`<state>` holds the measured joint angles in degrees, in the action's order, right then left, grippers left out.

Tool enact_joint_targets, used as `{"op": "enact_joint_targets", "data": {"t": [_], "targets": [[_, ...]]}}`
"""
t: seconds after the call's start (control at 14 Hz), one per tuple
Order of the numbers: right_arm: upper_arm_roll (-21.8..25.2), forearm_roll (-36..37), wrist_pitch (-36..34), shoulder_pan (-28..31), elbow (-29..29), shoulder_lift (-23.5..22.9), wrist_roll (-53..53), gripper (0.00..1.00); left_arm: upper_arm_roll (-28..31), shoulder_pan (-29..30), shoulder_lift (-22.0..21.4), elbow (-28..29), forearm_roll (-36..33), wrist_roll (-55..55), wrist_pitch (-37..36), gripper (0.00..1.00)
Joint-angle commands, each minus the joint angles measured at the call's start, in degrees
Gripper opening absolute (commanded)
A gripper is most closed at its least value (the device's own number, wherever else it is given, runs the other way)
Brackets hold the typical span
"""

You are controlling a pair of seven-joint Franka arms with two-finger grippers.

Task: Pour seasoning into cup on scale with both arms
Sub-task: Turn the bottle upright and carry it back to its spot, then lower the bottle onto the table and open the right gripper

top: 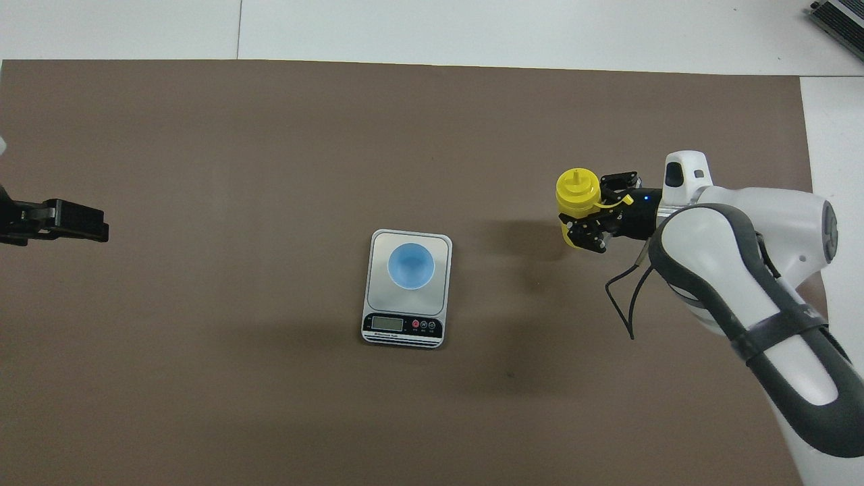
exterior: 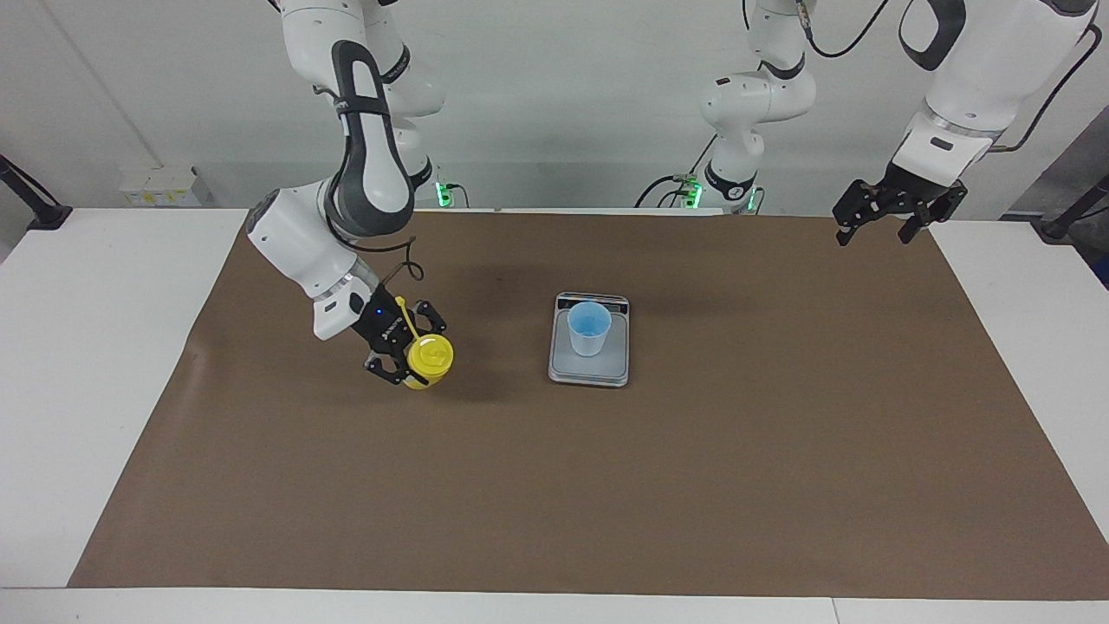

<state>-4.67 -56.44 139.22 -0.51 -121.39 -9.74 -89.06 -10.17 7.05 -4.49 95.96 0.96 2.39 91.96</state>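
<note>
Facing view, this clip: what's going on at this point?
The right gripper has its fingers around the yellow seasoning bottle, which is held in the air above the brown mat toward the right arm's end of the table. The light-blue cup sits on the scale at mid-table, apart from the bottle. The left gripper waits, raised over the mat's edge at the left arm's end, holding nothing. Nothing is being poured yet.

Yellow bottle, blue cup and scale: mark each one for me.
yellow bottle [exterior: 429, 357], facing view, on its cap top.
blue cup [exterior: 589, 328], facing view, on its inside.
scale [top: 403, 325], overhead view, on its display strip.
</note>
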Motion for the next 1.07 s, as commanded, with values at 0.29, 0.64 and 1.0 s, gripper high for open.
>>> {"op": "enact_joint_targets", "data": {"t": [0.29,0.64,1.0], "targets": [[-0.69,-15.11,0.97,2.62,-6.32,2.53,-13.68,0.42,-0.20,0.51,-0.79,0.72,-0.26,0.51,-0.56,1.00],[-0.69,-15.11,0.71,3.24,-6.32,2.53,-14.12,1.00,-0.20,0.51,-0.79,0.72,-0.26,0.51,-0.55,1.00],[-0.60,-15.02,-1.05,5.43,-6.32,2.80,-14.48,1.00,-0.20,0.60,-0.79,0.72,-0.26,0.51,-0.56,1.00]]}}
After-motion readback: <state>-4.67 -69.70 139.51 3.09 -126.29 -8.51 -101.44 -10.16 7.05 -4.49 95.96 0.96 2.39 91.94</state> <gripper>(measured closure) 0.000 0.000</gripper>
